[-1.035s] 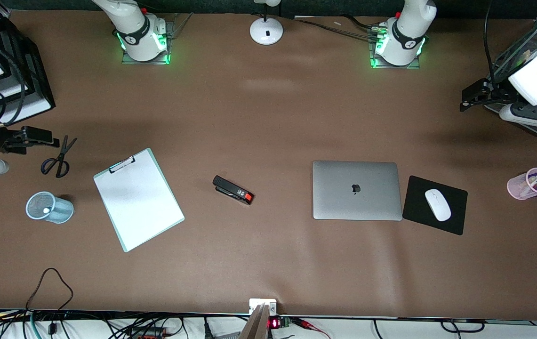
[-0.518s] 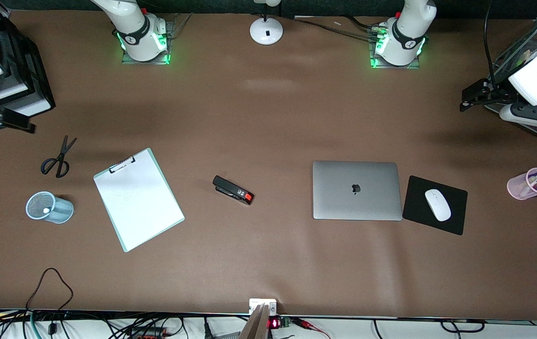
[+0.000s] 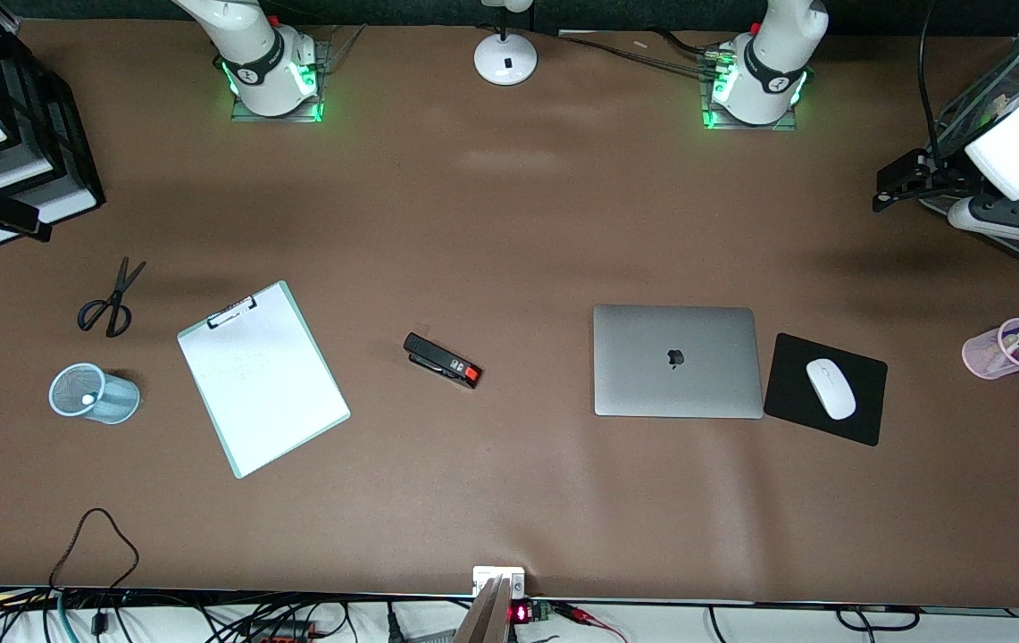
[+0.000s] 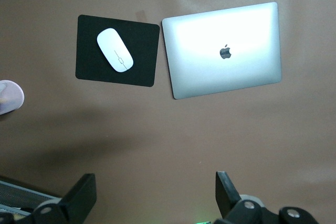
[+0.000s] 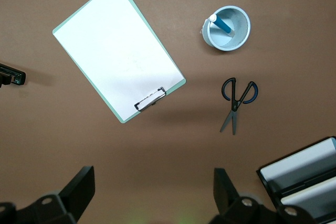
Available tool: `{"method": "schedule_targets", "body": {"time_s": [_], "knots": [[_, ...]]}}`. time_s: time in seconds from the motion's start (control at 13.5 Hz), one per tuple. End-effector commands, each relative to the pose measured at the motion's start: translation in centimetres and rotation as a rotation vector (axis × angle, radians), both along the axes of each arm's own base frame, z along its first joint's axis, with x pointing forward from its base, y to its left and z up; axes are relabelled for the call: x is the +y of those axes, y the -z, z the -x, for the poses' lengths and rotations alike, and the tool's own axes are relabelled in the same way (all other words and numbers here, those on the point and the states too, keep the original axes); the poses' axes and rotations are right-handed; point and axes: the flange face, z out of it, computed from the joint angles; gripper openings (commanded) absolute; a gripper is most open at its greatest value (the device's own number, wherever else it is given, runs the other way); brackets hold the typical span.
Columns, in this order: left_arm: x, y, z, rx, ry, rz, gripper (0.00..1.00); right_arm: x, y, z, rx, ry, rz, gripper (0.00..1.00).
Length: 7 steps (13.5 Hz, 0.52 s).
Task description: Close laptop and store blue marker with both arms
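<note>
Laptop (image 3: pixel 677 361) lies shut on the table beside the mouse pad (image 3: pixel 826 388). Blue marker (image 5: pixel 225 25) stands in the mesh cup (image 3: pixel 91 393), near the scissors (image 3: pixel 110 300). Left gripper (image 4: pixel 152 200) hangs high over the table near the laptop, jaws wide, holding nothing. Right gripper (image 5: pixel 152 195) hangs high near the scissors and cup, jaws wide, holding nothing.
</note>
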Motion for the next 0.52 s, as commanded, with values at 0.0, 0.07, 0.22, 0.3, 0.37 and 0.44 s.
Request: {"method": "schedule_targets", "body": {"time_s": [0.0, 0.07, 0.22, 0.3, 0.37, 0.44], "knots": [[0.23, -0.41, -0.22, 0.004, 0.006, -0.019, 1.00, 0.14, -0.76, 2.84, -0.021, -0.011, 0.000, 1.00], [0.22, -0.41, -0.22, 0.004, 0.006, -0.019, 1.00, 0.14, -0.96, 2.97, -0.021, -0.016, -0.001, 1.00], [0.22, -0.48, -0.23, 0.003, 0.006, -0.019, 1.00, 0.13, -1.12, 3.15, -0.016, -0.015, 0.000, 1.00], [0.22, -0.48, -0.23, 0.003, 0.006, -0.019, 1.00, 0.06, -1.17, 3.25, -0.013, -0.010, 0.000, 1.00], [0.22, -0.41, -0.22, 0.004, 0.006, -0.019, 1.00, 0.06, -1.15, 3.29, -0.010, -0.010, -0.001, 1.00], [0.31, -0.41, -0.22, 0.005, 0.005, -0.019, 1.00, 0.14, -1.14, 3.23, -0.010, -0.012, -0.001, 1.00]]}}
